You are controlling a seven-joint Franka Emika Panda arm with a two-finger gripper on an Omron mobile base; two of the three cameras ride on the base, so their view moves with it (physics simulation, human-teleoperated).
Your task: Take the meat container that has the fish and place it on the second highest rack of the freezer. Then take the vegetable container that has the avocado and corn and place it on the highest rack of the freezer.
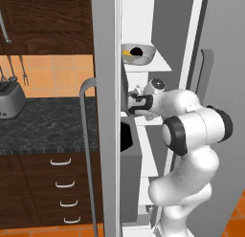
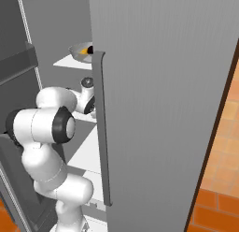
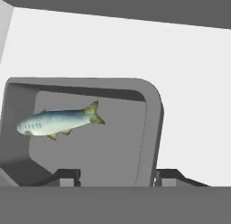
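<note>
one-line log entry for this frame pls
gripper: open, straddling tray wall | meat container: on white freezer shelf, fish inside | vegetable container: on shelf above

Fish tray and veggie bowl, both in the freezer [image 1: 186, 21]

The grey tray [image 3: 151, 128] lies flat on a white shelf with the fish [image 3: 58, 121] inside; the round bowl [image 1: 139, 53] with corn [image 1: 126, 53] and avocado [image 1: 136, 51] sits one shelf higher

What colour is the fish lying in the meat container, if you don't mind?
Silvery blue-grey with yellowish-green fins and tail, clearest in the hand view: fish.
</note>
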